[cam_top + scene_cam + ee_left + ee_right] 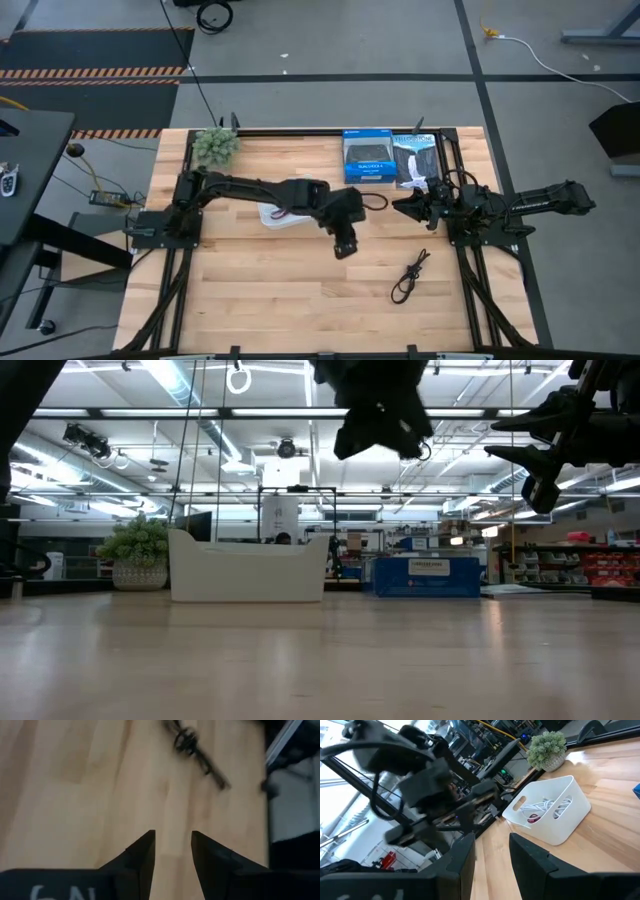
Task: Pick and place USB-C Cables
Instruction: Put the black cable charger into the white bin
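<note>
A black USB-C cable [410, 275] lies bundled on the wooden table toward its near right part; it also shows in the left wrist view [195, 747]. My left gripper [343, 246] hovers open above the table's middle, left of that cable, holding nothing [172, 834]. A white tray [547, 815] stands on the table under my left arm [280, 216]. Pale cords [555, 806] and a maroon one [532, 818] lie inside it. My right gripper [410, 207] waits open at the right side, raised, pointing toward the tray [490, 836].
A blue-and-black retail box and a flat, thin packet lie at the far edge, just beyond my right gripper. A small potted plant [215, 145] stands at the far left corner. Bare wood stretches between the left gripper and the black cable.
</note>
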You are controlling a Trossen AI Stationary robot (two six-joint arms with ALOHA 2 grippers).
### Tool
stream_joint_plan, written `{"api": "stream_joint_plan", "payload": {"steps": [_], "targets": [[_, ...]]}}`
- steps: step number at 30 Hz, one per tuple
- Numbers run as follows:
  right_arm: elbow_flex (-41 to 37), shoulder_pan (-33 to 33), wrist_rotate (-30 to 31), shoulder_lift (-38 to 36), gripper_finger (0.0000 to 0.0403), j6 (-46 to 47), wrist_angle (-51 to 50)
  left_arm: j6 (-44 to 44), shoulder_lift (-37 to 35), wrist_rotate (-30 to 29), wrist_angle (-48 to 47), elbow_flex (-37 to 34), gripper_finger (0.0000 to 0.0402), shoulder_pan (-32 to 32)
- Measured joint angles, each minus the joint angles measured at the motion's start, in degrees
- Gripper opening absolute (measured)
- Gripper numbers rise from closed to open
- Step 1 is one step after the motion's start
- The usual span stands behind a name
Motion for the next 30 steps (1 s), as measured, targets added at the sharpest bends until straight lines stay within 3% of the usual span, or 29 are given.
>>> {"api": "stream_joint_plan", "payload": {"steps": [6,19,30], "targets": [[0.0,0.0,0.0,0.0,0.0128,0.0,0.0,-7.8,1.6,-1.7,11.9,0.1,0.0132,-2.0],[0.0,0.0,0.2,-0.1,0.0128,0.0,0.3,-5.9,8.2,-9.6,37.6,0.0,0.0132,-8.2],[0.0,0.0,0.1,0.0,0.0128,0.0,0.5,-6.3,16.5,-11.7,43.6,0.1,0.0132,-11.0]]}}
